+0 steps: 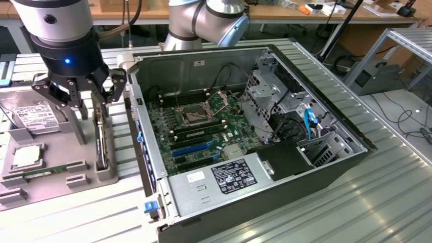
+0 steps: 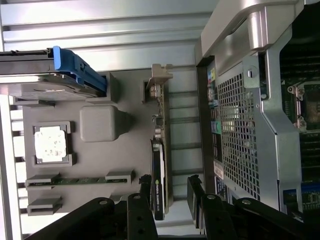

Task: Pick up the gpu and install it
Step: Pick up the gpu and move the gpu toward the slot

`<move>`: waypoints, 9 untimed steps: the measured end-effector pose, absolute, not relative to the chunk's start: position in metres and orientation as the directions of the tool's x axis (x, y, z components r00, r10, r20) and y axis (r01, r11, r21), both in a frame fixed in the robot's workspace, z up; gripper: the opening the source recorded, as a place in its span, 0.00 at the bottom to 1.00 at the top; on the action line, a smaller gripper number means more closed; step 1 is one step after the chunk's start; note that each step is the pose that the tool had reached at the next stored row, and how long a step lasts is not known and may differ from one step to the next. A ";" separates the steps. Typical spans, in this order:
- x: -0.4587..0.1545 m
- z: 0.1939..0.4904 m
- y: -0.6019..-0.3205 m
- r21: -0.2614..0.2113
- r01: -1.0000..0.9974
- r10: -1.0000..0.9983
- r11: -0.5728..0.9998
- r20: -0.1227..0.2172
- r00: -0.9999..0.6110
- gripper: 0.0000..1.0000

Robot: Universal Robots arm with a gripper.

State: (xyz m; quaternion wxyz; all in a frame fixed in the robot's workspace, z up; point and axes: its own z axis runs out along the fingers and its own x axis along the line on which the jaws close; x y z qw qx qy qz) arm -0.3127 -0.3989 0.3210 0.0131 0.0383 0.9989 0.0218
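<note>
Ribbed metal tabletop [image 1: 364, 202] carries a gray fixture tray [image 1: 102, 178] and, just beside it, an open computer case [image 1: 202, 55] with its motherboard [image 1: 202, 126] exposed. Over the tray hangs the gripper [image 2: 169, 182], pointing down with its dark fingers [image 2: 145, 192] partly open and holding nothing. The gpu [image 2: 159, 170] stands on its long edge in a narrow slot of the tray, directly beneath the gripper. In the wrist view, the card's dark end lies in the gap between the fingers. It sits close against one finger and clearly apart from the other; whether that nearer finger touches it cannot be told. The card runs away from the gripper along the slot, and its silver bracket [image 2: 159, 82] is at the end farthest from the fingers. On the side of the gripper away from the case, the tray also holds a silver hard drive [image 1: 30, 117], a square processor chip [image 1: 26, 156] and a thin green memory stick [image 1: 42, 173], each in its own recess and well apart from the fingers.
</note>
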 end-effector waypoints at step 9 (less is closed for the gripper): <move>-0.313 0.316 -0.399 0.045 0.076 0.077 0.996 -0.024 -0.997 0.42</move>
